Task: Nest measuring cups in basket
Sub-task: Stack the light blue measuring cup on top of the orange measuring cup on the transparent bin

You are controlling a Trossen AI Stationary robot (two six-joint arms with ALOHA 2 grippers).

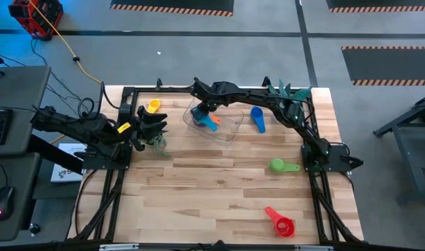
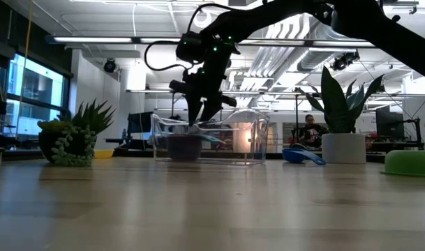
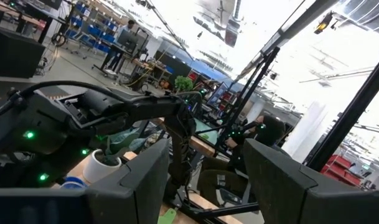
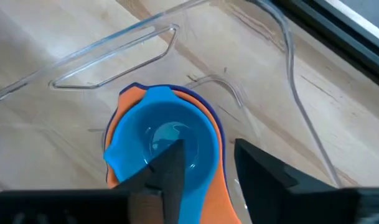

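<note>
Bench is light wood planks; we see an open lab behind it with ceiling pipes, strip lights and a seated person far off. Basket sits at the far middle, holding a light blue cup nested in an orange cup over a dark blue one, handles toward the right front. Right gripper hangs inside the basket, fingers parted, one inside the light blue bowl, gripping nothing. Left gripper waits at the left, fingers spread, empty. Loose cups: yellow cup, blue cup, green cup, red cup.
</note>
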